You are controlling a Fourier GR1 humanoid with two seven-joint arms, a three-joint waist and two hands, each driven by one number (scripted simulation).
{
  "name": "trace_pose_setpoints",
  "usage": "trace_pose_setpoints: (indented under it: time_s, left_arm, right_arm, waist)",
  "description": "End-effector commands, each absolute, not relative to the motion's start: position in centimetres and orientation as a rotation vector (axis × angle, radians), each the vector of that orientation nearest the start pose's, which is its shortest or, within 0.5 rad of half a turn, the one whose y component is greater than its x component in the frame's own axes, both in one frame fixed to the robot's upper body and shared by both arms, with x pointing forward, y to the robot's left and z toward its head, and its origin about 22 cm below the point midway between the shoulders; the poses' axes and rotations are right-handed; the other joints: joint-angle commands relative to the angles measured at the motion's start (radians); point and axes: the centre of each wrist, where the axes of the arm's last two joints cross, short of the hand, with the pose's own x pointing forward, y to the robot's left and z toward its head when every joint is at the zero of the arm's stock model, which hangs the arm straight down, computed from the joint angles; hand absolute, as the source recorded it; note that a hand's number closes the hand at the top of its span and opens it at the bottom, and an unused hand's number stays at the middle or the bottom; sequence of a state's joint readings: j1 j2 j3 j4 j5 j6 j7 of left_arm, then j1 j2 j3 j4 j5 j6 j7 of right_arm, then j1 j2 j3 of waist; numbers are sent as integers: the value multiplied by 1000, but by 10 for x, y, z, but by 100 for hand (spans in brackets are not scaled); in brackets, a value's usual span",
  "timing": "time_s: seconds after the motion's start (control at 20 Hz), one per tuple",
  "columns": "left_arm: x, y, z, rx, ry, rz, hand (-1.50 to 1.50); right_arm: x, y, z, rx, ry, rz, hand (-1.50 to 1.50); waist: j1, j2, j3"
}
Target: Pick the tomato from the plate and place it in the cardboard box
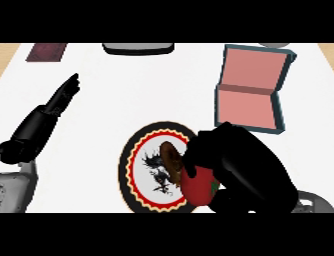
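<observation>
White counter (126, 100) | right hand (247, 170) curled round tomato (198, 187) (over plate (144, 165)) | left hand (52, 107) straight-fingered

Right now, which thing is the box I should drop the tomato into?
On the white counter, look beyond the round plate, toward the far right. The box lies open there: teal outside, pink inside, the only hinged container.
</observation>
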State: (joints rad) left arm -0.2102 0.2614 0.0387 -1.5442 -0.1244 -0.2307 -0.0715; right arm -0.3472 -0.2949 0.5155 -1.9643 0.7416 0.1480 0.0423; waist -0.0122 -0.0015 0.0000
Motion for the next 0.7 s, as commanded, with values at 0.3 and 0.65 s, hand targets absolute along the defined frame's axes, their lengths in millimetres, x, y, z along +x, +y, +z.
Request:
trace_pose_setpoints:
  time_s: [0.3, 0.65]
  left_arm:
    - [297, 257, 67, 87, -1756, -539, 0]
    - [287, 261, 56, 72, -1751, -561, 0]
  right_arm:
    - [329, -172, 198, -585, -1985, 990, 150]
    - [380, -213, 199, -730, -1810, 1191, 150]
  waist:
    - [24, 7, 0]
    - [34, 7, 0]
